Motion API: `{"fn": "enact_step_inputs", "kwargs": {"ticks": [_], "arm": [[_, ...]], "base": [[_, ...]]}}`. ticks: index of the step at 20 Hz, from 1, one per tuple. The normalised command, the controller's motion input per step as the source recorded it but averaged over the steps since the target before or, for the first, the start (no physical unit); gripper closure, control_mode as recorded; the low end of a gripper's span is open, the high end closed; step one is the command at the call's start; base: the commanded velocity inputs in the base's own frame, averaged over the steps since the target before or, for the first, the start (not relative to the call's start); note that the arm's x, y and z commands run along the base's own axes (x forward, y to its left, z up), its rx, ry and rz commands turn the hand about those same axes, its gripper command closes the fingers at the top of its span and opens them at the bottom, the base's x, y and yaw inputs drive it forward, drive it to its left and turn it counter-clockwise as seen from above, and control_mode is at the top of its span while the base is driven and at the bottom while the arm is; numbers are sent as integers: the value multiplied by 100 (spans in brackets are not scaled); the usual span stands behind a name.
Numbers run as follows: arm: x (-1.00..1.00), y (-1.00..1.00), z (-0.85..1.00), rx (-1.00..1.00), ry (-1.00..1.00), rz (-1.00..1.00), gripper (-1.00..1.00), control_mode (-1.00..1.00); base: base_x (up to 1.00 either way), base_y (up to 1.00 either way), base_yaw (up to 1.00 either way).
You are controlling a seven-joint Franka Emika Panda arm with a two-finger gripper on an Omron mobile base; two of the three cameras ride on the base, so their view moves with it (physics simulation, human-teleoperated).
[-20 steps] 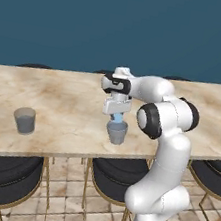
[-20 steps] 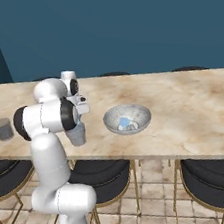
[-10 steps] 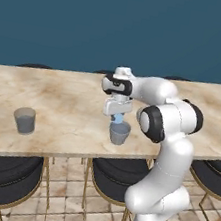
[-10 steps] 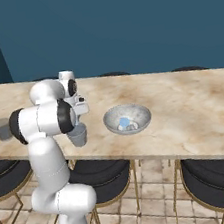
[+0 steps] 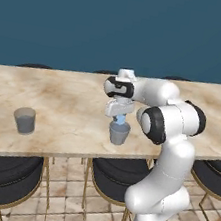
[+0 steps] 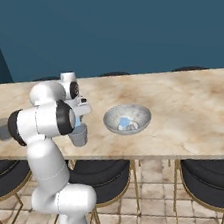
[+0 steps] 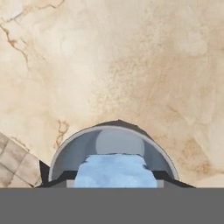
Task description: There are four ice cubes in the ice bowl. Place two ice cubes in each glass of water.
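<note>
Tool (image 5: 120, 118) pinches an ice cube (image 7: 114, 170) just above the counter-edge glass (image 5: 119, 132), open marble beyond

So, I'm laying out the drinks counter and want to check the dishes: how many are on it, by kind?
Glasses: 2
Bowls: 1
Total: 3

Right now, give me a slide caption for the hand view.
Fingers hold an ice cube directly above the glass of water on the marble counter.
</note>
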Motion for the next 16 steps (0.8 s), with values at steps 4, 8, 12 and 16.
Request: {"fn": "enact_step_inputs", "kwargs": {"ticks": [4, 8, 12, 16], "arm": [[0, 0, -31, 0, 0, 0, 100, -100], [0, 0, -16, 0, 0, 0, -100, -100], [0, -1, 34, 4, -2, 0, -100, -100], [-3, -9, 94, 7, -6, -2, -100, -100]], "base": [[0, 0, 0], [0, 0, 0], [0, 0, 0], [0, 0, 0]]}}
